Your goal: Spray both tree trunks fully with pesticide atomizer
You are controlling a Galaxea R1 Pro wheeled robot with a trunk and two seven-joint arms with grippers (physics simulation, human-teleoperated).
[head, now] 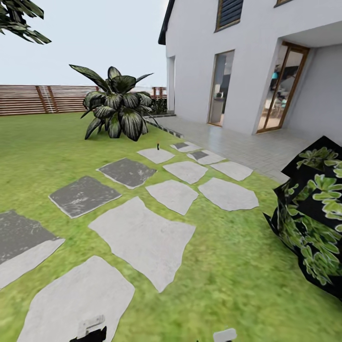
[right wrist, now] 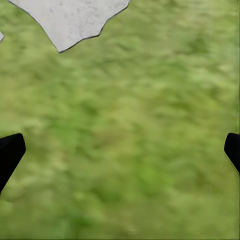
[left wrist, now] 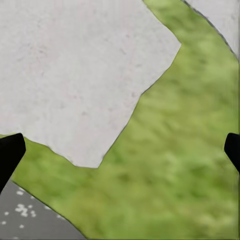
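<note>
I am in the garden, on a green lawn [head: 237,266] crossed by pale and dark stepping stones. A small black upright object [head: 157,145], apparently the pesticide atomizer, stands far ahead by the farthest stones, near the short palm [head: 116,107]. Jagged dark green tree foliage [head: 21,21] hangs in at the upper left; the tree trunks are out of view. My left gripper [left wrist: 120,150] is open over a pale stone's edge and grass, nothing between its black fingertips [left wrist: 10,155]. My right gripper [right wrist: 120,150] is open over bare grass, also empty.
A white house [head: 247,61] with a paved terrace [head: 247,142] stands ahead right. A dark leafy bush [head: 313,218] sits close on my right. A brown slat fence [head: 42,99] closes the lawn at the back left. Grey arm parts [head: 90,325] show at the head view's lower edge.
</note>
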